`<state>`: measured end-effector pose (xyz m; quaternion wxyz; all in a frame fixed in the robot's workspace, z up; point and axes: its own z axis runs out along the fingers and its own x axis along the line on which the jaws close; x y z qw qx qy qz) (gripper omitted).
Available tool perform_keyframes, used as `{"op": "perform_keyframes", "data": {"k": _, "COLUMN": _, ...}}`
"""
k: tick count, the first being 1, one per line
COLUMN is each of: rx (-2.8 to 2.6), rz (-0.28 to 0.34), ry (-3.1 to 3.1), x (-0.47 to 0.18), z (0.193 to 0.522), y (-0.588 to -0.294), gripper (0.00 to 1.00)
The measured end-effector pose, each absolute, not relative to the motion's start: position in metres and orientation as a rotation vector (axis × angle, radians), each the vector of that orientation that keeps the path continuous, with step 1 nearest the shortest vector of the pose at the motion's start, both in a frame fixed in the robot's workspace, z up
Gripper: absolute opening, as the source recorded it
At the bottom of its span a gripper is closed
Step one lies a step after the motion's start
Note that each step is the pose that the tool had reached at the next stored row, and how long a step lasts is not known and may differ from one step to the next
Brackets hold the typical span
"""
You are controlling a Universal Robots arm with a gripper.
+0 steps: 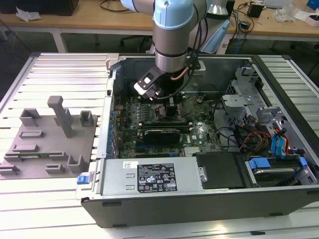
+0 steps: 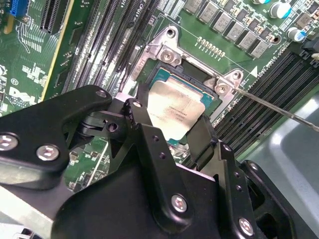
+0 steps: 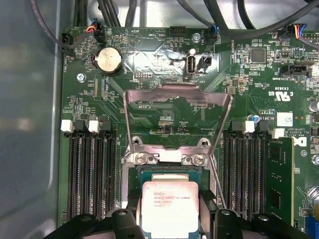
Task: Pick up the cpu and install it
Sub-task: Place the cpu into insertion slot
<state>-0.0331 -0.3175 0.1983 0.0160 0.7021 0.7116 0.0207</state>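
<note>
To the exterior view's left of the socket [image 2: 167, 47], well apart: tray [image 1: 52, 143]. Right over socket: gripper [image 2: 172, 127] clamps cpu [image 2: 174, 102] by opposite edges, cpu flat, square w/ socket, seated or just above, can't tell. Load plate [image 3: 177, 94] hinged up off socket. Arm [image 1: 172, 35] vertical, wrist down.

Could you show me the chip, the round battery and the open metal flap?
chip [image 3: 170, 206]: first wrist view, middle of its silvery top.
round battery [image 3: 108, 60]: first wrist view, centre of its face.
metal flap [image 3: 177, 93]: first wrist view, the bar at its free end.
</note>
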Motion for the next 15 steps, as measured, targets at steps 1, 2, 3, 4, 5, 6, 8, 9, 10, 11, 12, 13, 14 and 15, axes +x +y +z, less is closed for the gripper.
{"op": "perform_keyframes", "data": {"k": 1, "rx": 2.184, "rz": 0.064, "ry": 2.213, "x": -0.0332, "z": 0.1982, "y": -0.3176, "gripper": 0.55}}
{"op": "perform_keyframes", "data": {"k": 2, "rx": 2.184, "rz": 0.064, "ry": 2.212, "x": -0.0333, "z": 0.1980, "y": -0.3177, "gripper": 0.55}}
{"op": "perform_keyframes", "data": {"k": 3, "rx": 2.185, "rz": 0.064, "ry": 2.212, "x": -0.0333, "z": 0.1977, "y": -0.3177, "gripper": 0.55}}
{"op": "perform_keyframes", "data": {"k": 4, "rx": 2.187, "rz": 0.063, "ry": 2.209, "x": -0.0333, "z": 0.1975, "y": -0.3177, "gripper": 0.55}}
{"op": "perform_keyframes", "data": {"k": 5, "rx": 2.190, "rz": 0.063, "ry": 2.206, "x": -0.0332, "z": 0.1973, "y": -0.3177, "gripper": 0.55}}
{"op": "perform_keyframes", "data": {"k": 6, "rx": 2.192, "rz": 0.064, "ry": 2.204, "x": -0.0332, "z": 0.1972, "y": -0.3176, "gripper": 0.55}}
{"op": "perform_keyframes", "data": {"k": 8, "rx": 2.195, "rz": 0.063, "ry": 2.201, "x": -0.0332, "z": 0.1969, "y": -0.3177, "gripper": 0.55}}
{"op": "perform_keyframes", "data": {"k": 9, "rx": 2.205, "rz": 0.063, "ry": 2.191, "x": -0.0332, "z": 0.1966, "y": -0.3176, "gripper": 0.55}}
{"op": "perform_keyframes", "data": {"k": 10, "rx": 2.212, "rz": 0.063, "ry": 2.184, "x": -0.0331, "z": 0.1965, "y": -0.3177, "gripper": 0.55}}
{"op": "perform_keyframes", "data": {"k": 11, "rx": 2.215, "rz": 0.063, "ry": 2.181, "x": -0.0331, "z": 0.1964, "y": -0.3177, "gripper": 0.55}}
{"op": "perform_keyframes", "data": {"k": 12, "rx": 2.215, "rz": 0.063, "ry": 2.180, "x": -0.0331, "z": 0.1963, "y": -0.3177, "gripper": 0.55}}
{"op": "perform_keyframes", "data": {"k": 13, "rx": 2.215, "rz": 0.063, "ry": 2.180, "x": -0.0331, "z": 0.1962, "y": -0.3176, "gripper": 0.55}}
{"op": "perform_keyframes", "data": {"k": 14, "rx": 2.215, "rz": 0.063, "ry": 2.180, "x": -0.0331, "z": 0.1962, "y": -0.3177, "gripper": 0.55}}
{"op": "perform_keyframes", "data": {"k": 15, "rx": 2.215, "rz": 0.063, "ry": 2.180, "x": -0.0331, "z": 0.1960, "y": -0.3176, "gripper": 0.55}}
